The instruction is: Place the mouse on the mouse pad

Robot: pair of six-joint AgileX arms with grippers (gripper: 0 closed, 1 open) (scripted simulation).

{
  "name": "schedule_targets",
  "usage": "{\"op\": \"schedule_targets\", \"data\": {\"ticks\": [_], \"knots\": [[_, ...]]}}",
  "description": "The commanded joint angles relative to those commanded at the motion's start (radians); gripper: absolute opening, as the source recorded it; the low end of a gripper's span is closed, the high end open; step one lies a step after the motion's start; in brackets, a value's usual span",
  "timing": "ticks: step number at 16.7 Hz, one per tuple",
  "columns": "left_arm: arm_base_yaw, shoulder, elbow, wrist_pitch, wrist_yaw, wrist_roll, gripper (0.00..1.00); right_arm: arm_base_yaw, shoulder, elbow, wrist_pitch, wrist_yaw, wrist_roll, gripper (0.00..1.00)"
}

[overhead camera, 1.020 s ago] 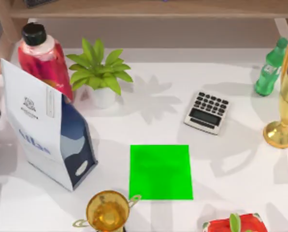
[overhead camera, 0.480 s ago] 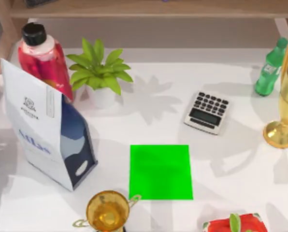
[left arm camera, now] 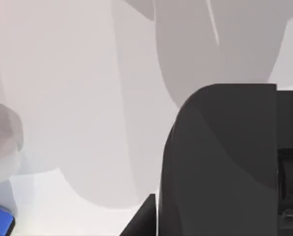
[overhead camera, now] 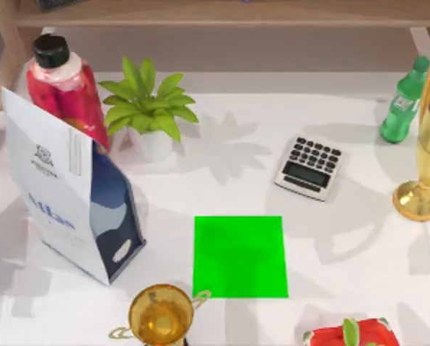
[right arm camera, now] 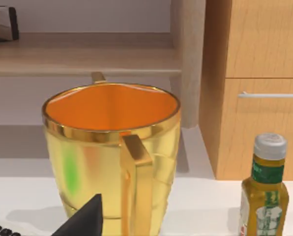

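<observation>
White desk (overhead camera: 345,238), wooden shelf along far edge, wood cabinet in right wrist view. Green mouse pad (overhead camera: 239,256) lies flat near-centre, bare on top. Mouse, can't make it out anywhere, maybe hidden. Left wrist view: dark tool body (left arm camera: 225,162) up close over desk, can't tell how far open. Right tool, same, only dark tip (right arm camera: 85,221) by gold cup (right arm camera: 112,147). Around: calculator (overhead camera: 309,167) far-right of pad, plant (overhead camera: 148,108), big paper bag (overhead camera: 67,191) left, green bottle (overhead camera: 402,101).
</observation>
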Motion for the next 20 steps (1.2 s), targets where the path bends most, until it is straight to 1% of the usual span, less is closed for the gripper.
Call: {"op": "schedule_targets", "data": {"ticks": [3, 8, 11, 13, 15, 17, 20], "knots": [[0.001, -0.029, 0.038, -0.049, -0.003, -0.009, 0.00, 0.000, 0.000, 0.000, 0.000, 0.000, 0.000, 1.00], [0.003, -0.024, 0.035, -0.047, -0.002, -0.007, 0.00, 0.000, 0.000, 0.000, 0.000, 0.000, 0.000, 1.00], [0.007, -0.019, 0.057, -0.046, -0.002, -0.067, 0.00, 0.000, 0.000, 0.000, 0.000, 0.000, 0.000, 1.00], [0.007, -0.016, 0.096, -0.043, 0.001, -0.160, 0.00, 0.000, 0.000, 0.000, 0.000, 0.000, 0.000, 1.00], [-0.003, -0.019, 0.156, -0.034, 0.008, -0.294, 0.00, 0.000, 0.000, 0.000, 0.000, 0.000, 0.000, 1.00], [-0.030, -0.028, 0.233, -0.020, 0.020, -0.470, 0.00, 0.000, 0.000, 0.000, 0.000, 0.000, 0.000, 1.00], [-0.112, -0.044, 0.360, 0.002, 0.040, -0.809, 0.00, 0.000, 0.000, 0.000, 0.000, 0.000, 0.000, 1.00]]}}
